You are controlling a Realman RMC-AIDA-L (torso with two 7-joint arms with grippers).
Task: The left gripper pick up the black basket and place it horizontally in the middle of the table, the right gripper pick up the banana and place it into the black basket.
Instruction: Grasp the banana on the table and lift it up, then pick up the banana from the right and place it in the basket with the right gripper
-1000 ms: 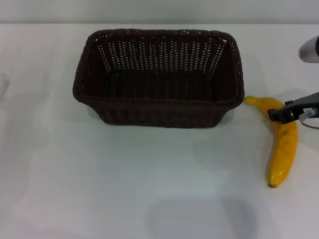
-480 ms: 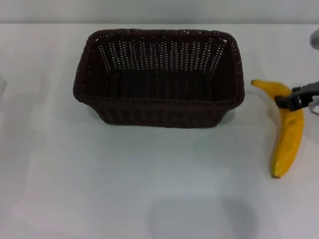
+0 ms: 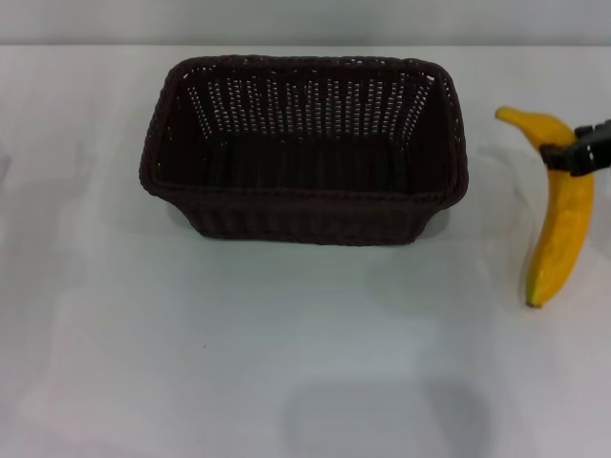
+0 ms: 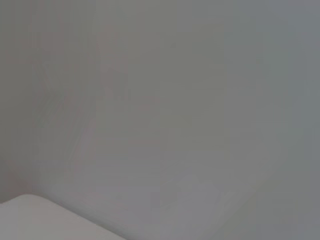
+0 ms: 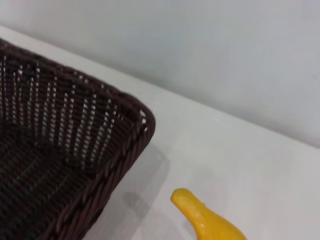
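The black basket (image 3: pixel 304 145) stands on the white table (image 3: pixel 239 334), lying lengthwise across the middle, empty. The yellow banana (image 3: pixel 561 210) hangs to the right of the basket, above the table, held near its upper end by my right gripper (image 3: pixel 578 153), whose black tip enters from the right edge. In the right wrist view the basket's corner (image 5: pixel 75 165) and the banana's end (image 5: pixel 205 217) show. My left gripper is out of view; its wrist view shows only a grey wall and a table corner (image 4: pixel 30 220).
A grey wall runs behind the table's far edge. White tabletop lies in front of and to the left of the basket.
My right gripper has lifted the banana off the table, moving it up and away, slightly to the right. The basket has not moved.
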